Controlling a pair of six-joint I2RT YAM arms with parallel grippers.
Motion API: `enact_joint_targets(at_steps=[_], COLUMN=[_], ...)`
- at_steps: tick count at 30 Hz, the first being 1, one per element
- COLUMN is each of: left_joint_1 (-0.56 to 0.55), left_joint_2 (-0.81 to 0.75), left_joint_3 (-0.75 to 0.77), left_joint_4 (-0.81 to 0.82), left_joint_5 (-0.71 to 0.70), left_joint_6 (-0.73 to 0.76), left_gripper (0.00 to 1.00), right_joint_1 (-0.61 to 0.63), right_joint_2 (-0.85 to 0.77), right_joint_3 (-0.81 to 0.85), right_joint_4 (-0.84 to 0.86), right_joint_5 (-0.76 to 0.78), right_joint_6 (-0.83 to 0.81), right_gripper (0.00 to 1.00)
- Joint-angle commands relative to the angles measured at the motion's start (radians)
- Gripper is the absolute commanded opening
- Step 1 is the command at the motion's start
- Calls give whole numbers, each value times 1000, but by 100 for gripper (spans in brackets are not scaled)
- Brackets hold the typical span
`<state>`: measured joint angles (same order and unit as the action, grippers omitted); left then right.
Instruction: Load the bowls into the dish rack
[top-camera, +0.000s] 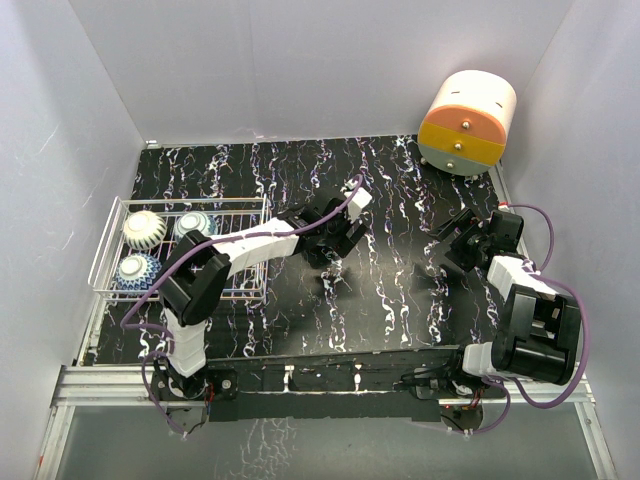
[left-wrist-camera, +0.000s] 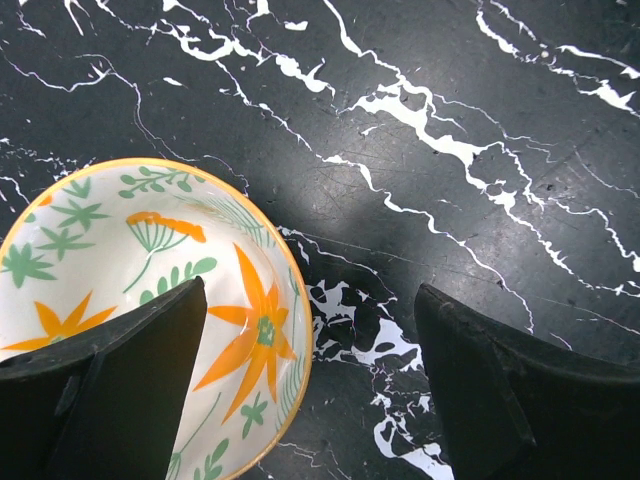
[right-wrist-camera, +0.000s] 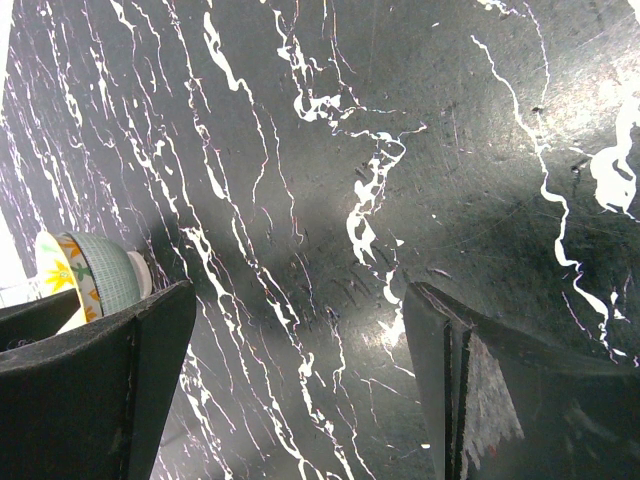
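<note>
The yellow-floral bowl sits upright on the black marbled table. My left gripper is open and straddles its right rim, with one finger over the inside and the other on the table side. In the top view my left gripper hides that bowl. The bowl also shows at the left edge of the right wrist view. The dish rack stands at the left and holds a ribbed white bowl, a teal bowl and a blue bowl. My right gripper is open and empty over bare table.
A cream-and-orange cylindrical drawer unit stands at the back right corner. White walls close the table on the left, back and right. The left arm's forearm crosses the rack's right end.
</note>
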<state>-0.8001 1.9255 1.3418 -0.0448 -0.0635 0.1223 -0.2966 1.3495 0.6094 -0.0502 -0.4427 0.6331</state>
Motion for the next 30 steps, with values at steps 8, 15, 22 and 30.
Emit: enact_joint_targets(at_steps=[8,15,22,30], left_joint_1=[19,24,30,33], left_joint_2=[-2,-21,-31,-49], left_joint_3=[28,2,-3,-9], left_joint_4=[28,42,37,47], left_joint_5=[-10,-1,-6,-9], left_joint_6=[-8,-24,-26,-33], left_gripper=[75,65,54,26], right_joint_1=[1,0,1,1], right_joint_2=[-9,-9,-7,-3], right_joint_3=[27,28,30,28], right_joint_4=[35,35,35,35], right_joint_5=[9,12,12,12], right_joint_6=[-10,-11,-10,-9], right_gripper=[87,87,87,87])
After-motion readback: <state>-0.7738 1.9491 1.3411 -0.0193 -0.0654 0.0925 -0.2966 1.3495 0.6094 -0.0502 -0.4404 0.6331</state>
